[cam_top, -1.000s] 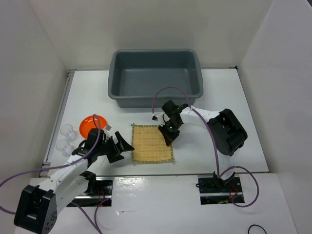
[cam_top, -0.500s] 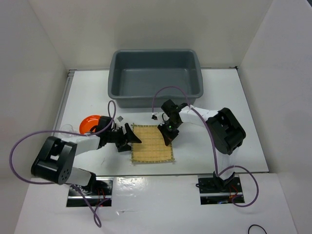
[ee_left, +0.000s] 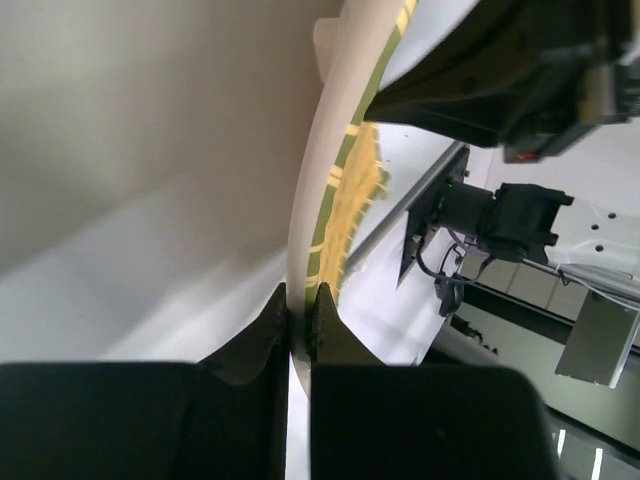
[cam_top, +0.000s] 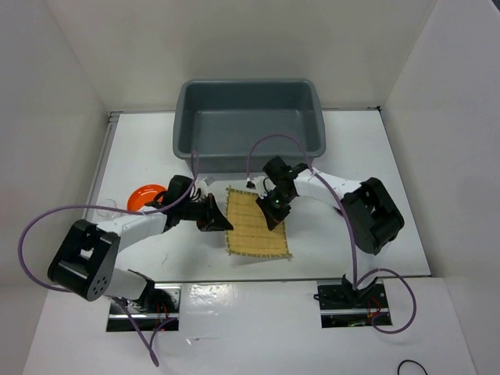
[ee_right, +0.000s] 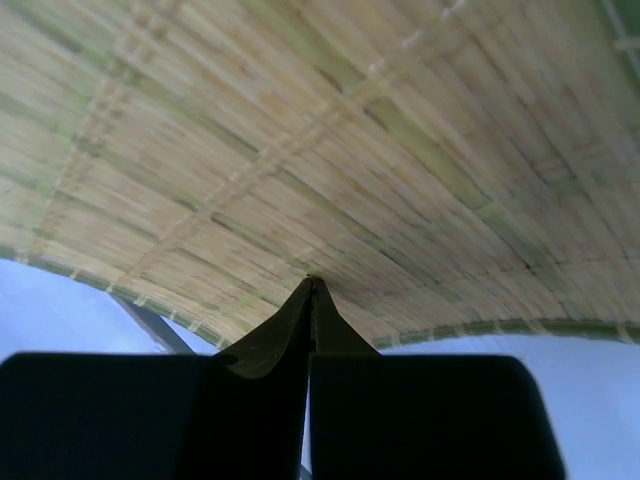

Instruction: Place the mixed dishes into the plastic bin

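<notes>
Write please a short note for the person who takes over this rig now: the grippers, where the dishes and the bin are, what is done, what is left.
Left gripper: shut on the left edge of the mat.
Right gripper: shut, tip against the mat's far right part; whether it pinches the mat, I cannot tell.
Mat: just in front of the bin, bowed between the two grippers.
Plate: far left, partly hidden.
Done: nothing is in the bin yet.
Left: mat, plate and the other dishes, which I cannot make out here.
</notes>
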`<state>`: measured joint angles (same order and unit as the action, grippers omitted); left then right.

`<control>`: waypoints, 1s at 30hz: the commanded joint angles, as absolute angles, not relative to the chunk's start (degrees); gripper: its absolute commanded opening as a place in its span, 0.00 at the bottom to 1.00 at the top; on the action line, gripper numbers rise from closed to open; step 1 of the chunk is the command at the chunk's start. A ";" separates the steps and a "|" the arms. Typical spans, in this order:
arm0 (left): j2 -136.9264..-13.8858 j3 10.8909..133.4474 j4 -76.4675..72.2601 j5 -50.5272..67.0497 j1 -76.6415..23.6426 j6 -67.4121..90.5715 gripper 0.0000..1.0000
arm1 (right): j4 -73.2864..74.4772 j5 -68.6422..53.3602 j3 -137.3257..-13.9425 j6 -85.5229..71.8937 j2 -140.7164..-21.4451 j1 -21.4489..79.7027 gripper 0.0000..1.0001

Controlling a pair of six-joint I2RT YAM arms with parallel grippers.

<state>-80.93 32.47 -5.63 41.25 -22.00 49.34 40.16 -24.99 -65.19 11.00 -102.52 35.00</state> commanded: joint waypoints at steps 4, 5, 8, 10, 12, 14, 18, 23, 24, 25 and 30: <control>-66.04 40.33 6.49 43.59 -24.17 47.46 0.00 | 39.26 -23.36 -66.17 16.60 -85.90 29.55 0.00; -64.35 41.73 7.63 43.59 -24.17 47.98 0.00 | 41.29 -24.25 -69.66 17.48 -84.74 25.70 0.00; -58.20 43.07 11.60 43.59 -23.47 49.65 0.00 | 45.09 -32.68 -71.28 18.46 -82.10 15.94 0.00; -54.60 43.77 12.22 45.17 -22.50 51.67 0.00 | 45.70 -34.97 -71.28 19.07 -78.24 6.10 0.00; -53.18 44.82 13.53 45.18 -21.71 52.29 0.00 | 43.87 -33.50 -69.70 19.59 -72.11 -1.62 0.00; -52.38 47.01 14.32 46.31 -21.18 53.43 0.00 | 40.63 -27.29 -66.21 20.47 -67.87 -3.95 0.04; -54.04 54.03 12.31 47.89 -19.26 56.24 0.00 | 37.98 -16.21 -59.95 18.39 -64.17 -3.43 0.07; -71.16 77.47 15.89 51.06 -14.78 54.24 0.00 | 33.40 -2.39 -60.29 12.57 -63.02 -2.82 0.36; -74.67 82.57 16.95 52.11 -13.98 53.01 0.00 | 32.88 -0.98 -60.29 12.57 -63.02 -2.81 0.50; -81.58 92.54 18.09 52.12 -13.19 52.39 0.00 | 32.87 2.43 -60.29 13.79 -63.02 -0.90 0.54; -106.81 120.90 29.79 53.44 -10.72 45.89 0.00 | 31.46 15.63 -54.07 18.36 -56.44 3.95 0.70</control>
